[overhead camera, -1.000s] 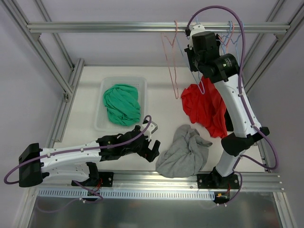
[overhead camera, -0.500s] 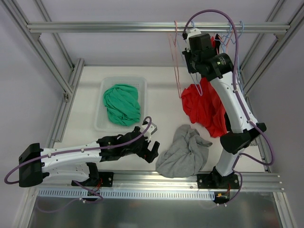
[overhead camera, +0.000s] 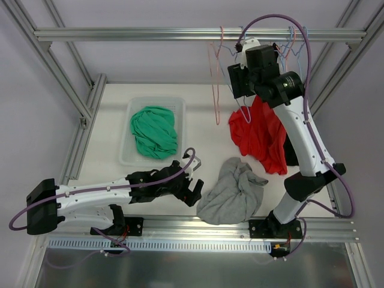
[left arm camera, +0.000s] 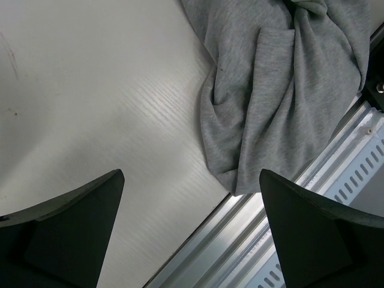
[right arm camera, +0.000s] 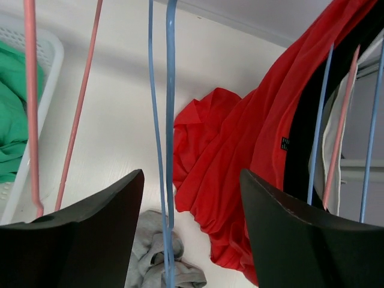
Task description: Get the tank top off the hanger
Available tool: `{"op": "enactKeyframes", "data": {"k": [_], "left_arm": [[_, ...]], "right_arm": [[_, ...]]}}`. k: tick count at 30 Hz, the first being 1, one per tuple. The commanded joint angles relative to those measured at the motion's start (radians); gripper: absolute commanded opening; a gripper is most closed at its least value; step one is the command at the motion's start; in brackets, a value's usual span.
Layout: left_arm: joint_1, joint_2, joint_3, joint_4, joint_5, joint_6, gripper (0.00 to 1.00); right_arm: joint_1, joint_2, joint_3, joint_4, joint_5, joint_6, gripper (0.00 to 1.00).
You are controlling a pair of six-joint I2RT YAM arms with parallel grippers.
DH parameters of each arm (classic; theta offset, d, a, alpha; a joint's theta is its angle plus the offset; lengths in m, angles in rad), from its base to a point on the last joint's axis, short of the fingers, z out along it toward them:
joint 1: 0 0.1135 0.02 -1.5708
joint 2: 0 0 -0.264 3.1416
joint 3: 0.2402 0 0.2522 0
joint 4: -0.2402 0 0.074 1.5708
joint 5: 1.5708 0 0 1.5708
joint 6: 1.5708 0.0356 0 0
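Note:
The red tank top (overhead camera: pixel 261 135) hangs below the rail at the right, and its lower part is heaped on the table. In the right wrist view the red tank top (right arm camera: pixel 240 156) rises to the upper right among hanger wires. My right gripper (overhead camera: pixel 237 81) is up by the rail and open. A thin blue hanger (right arm camera: pixel 170 120) runs down between the fingers of my right gripper (right arm camera: pixel 192 174), touching neither. My left gripper (overhead camera: pixel 193 193) is low over the table, left of a grey garment (overhead camera: pixel 231 192). Nothing sits between the open jaws of my left gripper (left arm camera: pixel 191 174).
A white bin (overhead camera: pixel 129 108) holds a green garment (overhead camera: pixel 154 131) at the back left. A pink hanger (overhead camera: pixel 216 90) dangles from the top rail (overhead camera: pixel 150 34), with more hangers (overhead camera: pixel 294 42) to the right. A black garment (right arm camera: pixel 306 138) hangs behind the red one. The aluminium front rail (left arm camera: pixel 288 204) borders the table.
My right gripper has gone from shut to open, releasing the blue hanger, and has hardly shifted. The pink hanger has swung. The left arm has barely moved.

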Motion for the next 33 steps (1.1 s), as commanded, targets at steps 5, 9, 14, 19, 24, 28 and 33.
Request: {"op": "enactKeyframes", "data": {"k": [5,9,14,19,24,28,33], "left_arm": [[-0.053,0.174,0.163,0.053,0.019,0.004,0.99],[-0.107,0.365,0.326,0.06,-0.006,0.01,0.99],[-0.159,0.611,0.579,0.061,0.007,0.013,0.99],[-0.206,0.908,0.79,0.026,-0.119,0.044,0.99],[-0.222,1.1,0.931,-0.178,-0.32,-0.043,0.99],[-0.223,1.102,0.881,-0.189,-0.357,-0.082,0.67],[-0.223,1.033,0.806,-0.224,-0.406,-0.102,0.0]], "right_arm": [[0.0,-0.244,-0.099,-0.006,0.0,0.011,0.78],[-0.008,-0.418,-0.24,-0.004,0.011,0.021,0.96],[-0.009,-0.724,-0.47,0.002,0.016,0.058,1.0],[-0.008,-0.914,-0.579,-0.004,-0.073,0.072,0.99],[-0.008,-1.009,-0.596,-0.024,-0.206,0.067,0.99],[-0.008,-1.052,-0.612,-0.023,-0.236,0.067,0.99],[-0.008,-1.092,-0.655,0.006,-0.262,0.075,1.0]]}}
